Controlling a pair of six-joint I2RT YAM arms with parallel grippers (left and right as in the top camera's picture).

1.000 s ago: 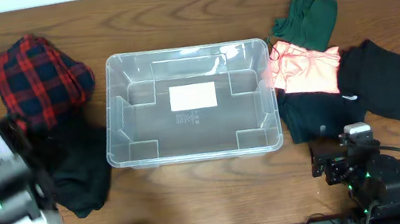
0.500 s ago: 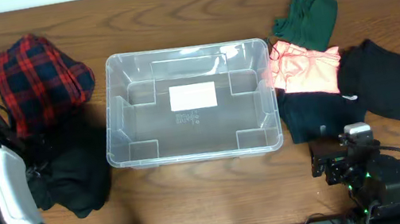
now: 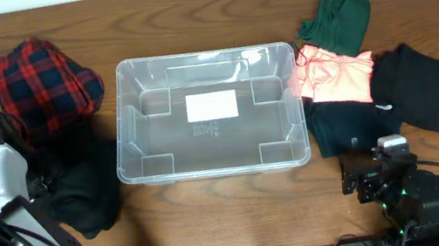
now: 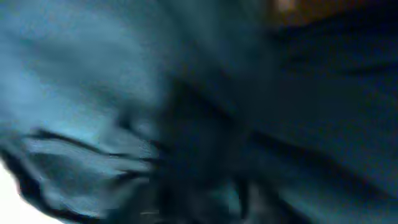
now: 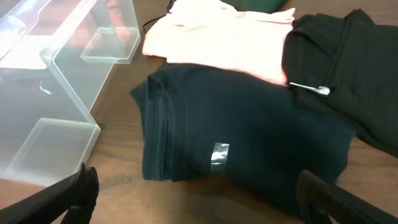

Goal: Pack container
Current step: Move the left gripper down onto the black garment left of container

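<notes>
The clear container [image 3: 128, 76] stands mid-table with a white label on its bottom and nothing inside; its corner shows in the right wrist view [image 5: 68, 74]. My left gripper [image 3: 40, 181] is pressed down into a black garment [image 3: 89, 192] left of the container. The left wrist view is filled with blurred dark cloth [image 4: 124, 74], so its jaws do not show. My right gripper [image 5: 199, 208] rests open near the front right, just short of a dark navy garment [image 5: 236, 149].
A red plaid garment [image 3: 40, 81] lies at the back left. Right of the container lie a green garment [image 3: 335, 16], a pink one [image 3: 335, 74], a black one [image 3: 416, 83] and the navy one [image 3: 348, 125].
My left arm has come down at the left edge of the black garment and sunk its gripper into the cloth. The right arm has not moved.
</notes>
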